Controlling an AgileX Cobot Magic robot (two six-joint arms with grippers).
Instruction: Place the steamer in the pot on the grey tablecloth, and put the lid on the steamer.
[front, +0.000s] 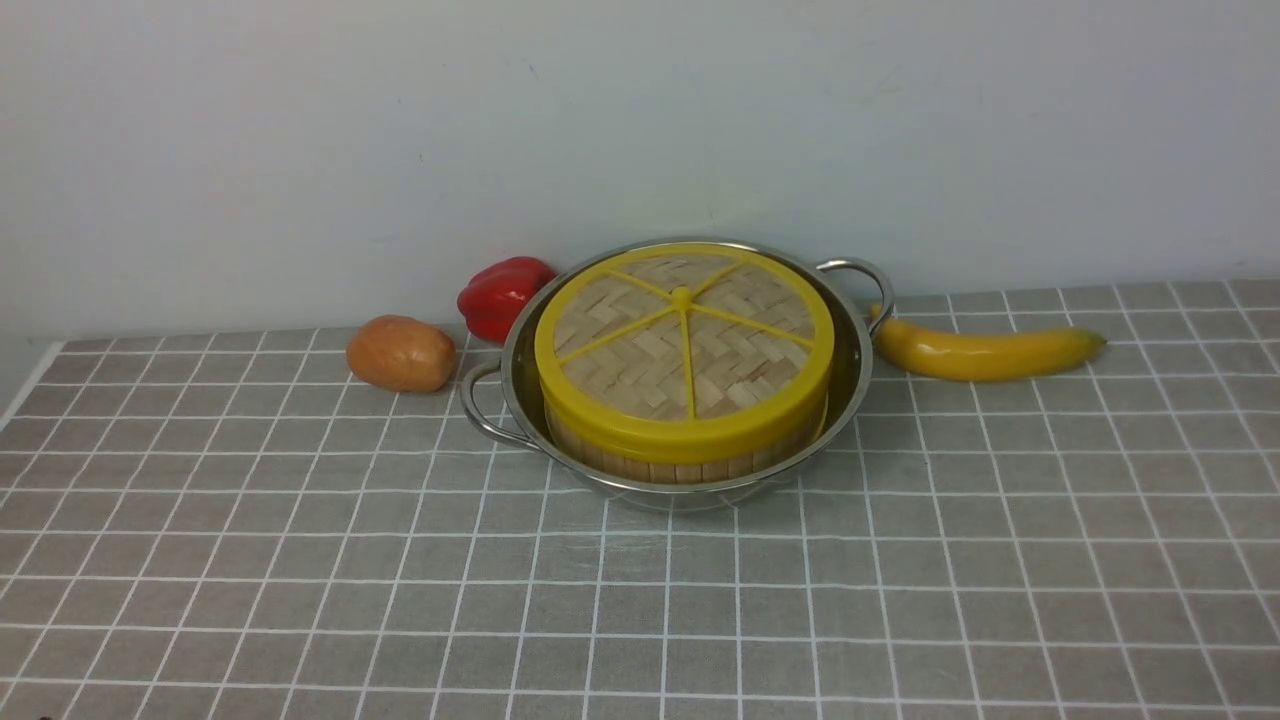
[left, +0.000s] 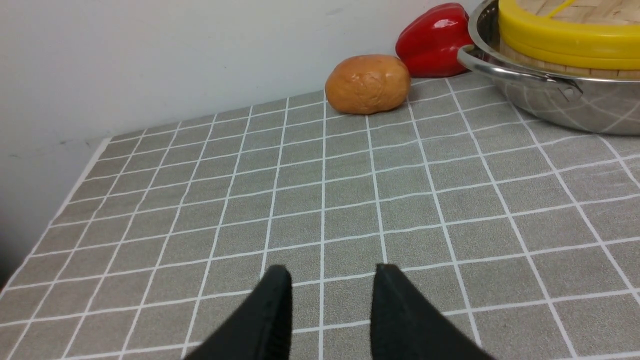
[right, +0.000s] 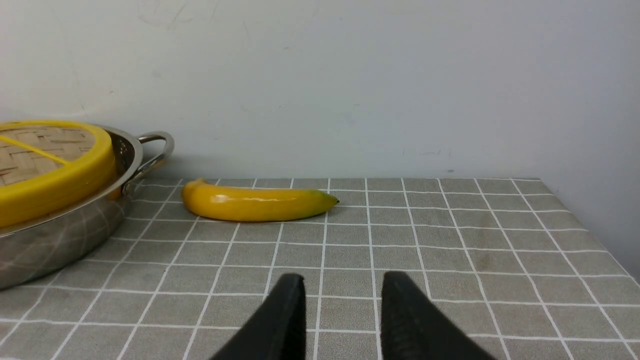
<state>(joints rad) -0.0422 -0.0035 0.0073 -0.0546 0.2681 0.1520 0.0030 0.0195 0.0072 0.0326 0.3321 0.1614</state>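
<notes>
Left gripper: the left gripper (left: 332, 275) is held with its fingertips parted, and nothing is gripped between them; grey cloth is seen past the gap.
Right gripper: the right gripper (right: 344, 280) is likewise parted and unloaded, with only cloth seen past its fingertips.
Pot: the steel pot (front: 860, 385) is set on the grey tablecloth (front: 740, 600), ahead of both grippers, to the right of the left gripper and to the left of the right gripper.
Steamer: the bamboo steamer (front: 675, 470) is seated inside the pot, well apart from either gripper.
Lid: the woven lid (front: 640, 360) is laid over the steamer, its yellow rim around the top and its spokes facing up; it is touched by neither gripper.
Potato: the brown potato (front: 402, 354) is placed beyond the left gripper, near a pot handle.
Pepper: the red pepper (front: 503, 297) is placed beyond the left gripper too, beside the pot.
Banana: the yellow banana (right: 257, 202) is laid beyond the right gripper, near the other handle.
</notes>
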